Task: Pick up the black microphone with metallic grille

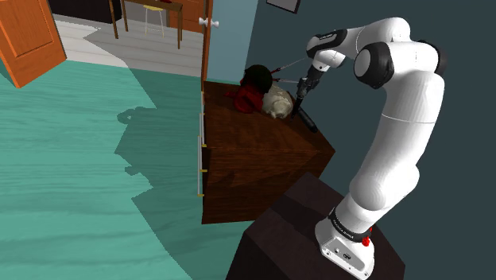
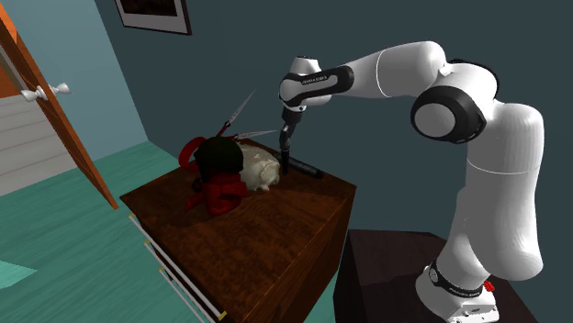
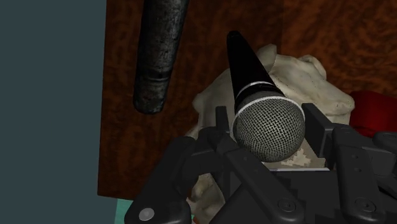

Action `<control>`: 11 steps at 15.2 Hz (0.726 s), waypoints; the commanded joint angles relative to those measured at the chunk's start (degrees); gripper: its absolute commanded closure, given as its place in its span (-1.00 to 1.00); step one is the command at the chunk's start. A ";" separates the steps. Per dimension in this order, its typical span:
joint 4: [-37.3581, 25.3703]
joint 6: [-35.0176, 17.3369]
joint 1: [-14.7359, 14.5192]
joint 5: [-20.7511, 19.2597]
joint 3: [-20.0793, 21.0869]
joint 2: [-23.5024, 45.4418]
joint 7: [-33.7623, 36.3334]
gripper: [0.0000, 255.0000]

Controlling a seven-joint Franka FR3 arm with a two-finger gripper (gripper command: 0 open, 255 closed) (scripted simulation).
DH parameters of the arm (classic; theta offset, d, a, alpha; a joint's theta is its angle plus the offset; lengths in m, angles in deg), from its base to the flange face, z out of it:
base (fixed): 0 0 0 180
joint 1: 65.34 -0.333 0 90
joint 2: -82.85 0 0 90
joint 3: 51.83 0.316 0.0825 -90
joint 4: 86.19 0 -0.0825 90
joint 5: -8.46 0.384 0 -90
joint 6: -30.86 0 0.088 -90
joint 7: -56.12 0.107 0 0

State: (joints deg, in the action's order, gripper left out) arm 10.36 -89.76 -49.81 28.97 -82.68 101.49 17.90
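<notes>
My black gripper (image 3: 267, 127) is shut on the black microphone (image 3: 251, 76). Its fingers (image 3: 316, 124) clasp the mesh grille, and the tapered black body points away from the hand toward the dresser top. In the shoulder view the gripper (image 1: 302, 91) holds the microphone (image 1: 301, 99) upright just above the back of the dark wooden dresser (image 1: 254, 159), beside the wall. The second exterior view shows the gripper (image 2: 286, 138) with the microphone (image 2: 286, 151) pointing down, close to a beige lump (image 2: 260, 170).
A dark grey cylinder (image 3: 159, 51) lies on the dresser by the wall (image 2: 303, 168). Beside the beige lump (image 1: 278, 101) sit a red object (image 2: 219, 193) with a black round top (image 2: 219, 154) and thin rods (image 2: 239, 115). An orange door (image 1: 28, 36) and teal floor lie beyond.
</notes>
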 commanded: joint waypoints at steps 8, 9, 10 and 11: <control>-4.98 6.16 0.00 -1.68 -0.65 -1.56 1.76 1.00; -5.63 6.87 0.04 -1.80 -0.70 -1.65 1.93 1.00; -6.30 7.58 0.08 -1.92 -0.75 -1.72 2.10 1.00; -6.39 7.69 0.08 -1.94 -0.75 -1.74 2.13 1.00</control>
State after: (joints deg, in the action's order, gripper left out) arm 4.37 -82.54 -49.72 27.14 -83.41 99.82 19.87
